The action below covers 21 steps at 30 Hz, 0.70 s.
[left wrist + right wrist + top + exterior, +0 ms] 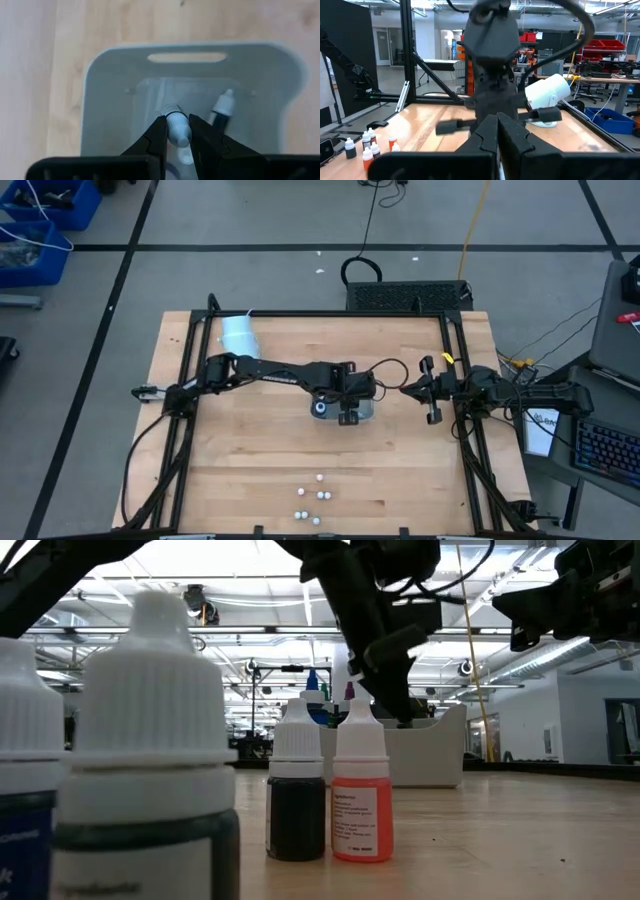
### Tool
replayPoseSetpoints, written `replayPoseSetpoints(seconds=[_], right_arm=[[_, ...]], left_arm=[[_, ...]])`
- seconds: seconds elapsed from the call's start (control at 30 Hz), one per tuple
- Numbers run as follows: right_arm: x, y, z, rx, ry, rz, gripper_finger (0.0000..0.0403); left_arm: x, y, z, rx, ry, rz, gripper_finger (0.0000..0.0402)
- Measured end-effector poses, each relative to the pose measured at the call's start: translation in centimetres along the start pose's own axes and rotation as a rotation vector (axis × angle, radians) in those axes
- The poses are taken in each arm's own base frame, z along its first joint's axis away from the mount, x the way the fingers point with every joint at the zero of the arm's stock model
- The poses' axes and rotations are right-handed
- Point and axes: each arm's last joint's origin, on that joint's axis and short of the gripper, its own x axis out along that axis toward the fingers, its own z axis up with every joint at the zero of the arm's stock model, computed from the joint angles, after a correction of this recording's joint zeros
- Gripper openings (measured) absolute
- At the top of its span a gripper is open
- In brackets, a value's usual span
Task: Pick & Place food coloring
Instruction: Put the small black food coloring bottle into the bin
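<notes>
A clear tray [362, 410] stands at the table's middle, and my left gripper [345, 410] hangs over it, shut on a small white-capped food coloring bottle [177, 129]. Another bottle [223, 106], white cap and dark body, lies inside the tray [100, 100]. Several more food coloring bottles [312, 500] stand upright near the table's near edge; the low view shows a dark one [297, 795] and a red one [361, 795] side by side. My right gripper [410, 389] waits shut at the right, clear of the table, touching nothing. My left gripper pinches the bottle's white cap [176, 120] between its two fingers, one on each side. The fingers slant down from the table's left. The bottle hangs over the inside of the tray; its body is hidden behind the cap and fingers.
A pale-blue-white cup [240, 335] lies on its side at the far left corner, seen also in the right wrist view as the cup [547, 95]. Black frame rails [455, 360] run along the table's sides. Bare wood lies between tray and standing bottles.
</notes>
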Motion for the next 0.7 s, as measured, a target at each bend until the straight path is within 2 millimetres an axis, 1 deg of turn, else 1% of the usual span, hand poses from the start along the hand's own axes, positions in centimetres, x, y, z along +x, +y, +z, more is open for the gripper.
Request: replayPoseSetpoints(seconds=[0.17,0.43,0.57,0.7], right_arm=[[0.0,0.0,0.0,0.000,0.000,0.000,0.0000],[0.0,0.0,-0.1,0.001,0.008,0.000,0.0000],[0.0,0.0,-0.1,0.001,0.008,0.000,0.0000],[0.0,0.0,-0.1,0.002,0.014,0.000,0.0000]], left_arm=[[0.4,0.0,-0.2,-0.007,0.018,0.021,0.0062],[0.4,-0.2,-0.3,-0.013,0.025,0.019,0.0062],[1.1,-0.4,-0.8,0.033,0.033,0.017,0.0062],[1.5,0.1,-0.9,0.018,0.023,-0.001,0.0062]])
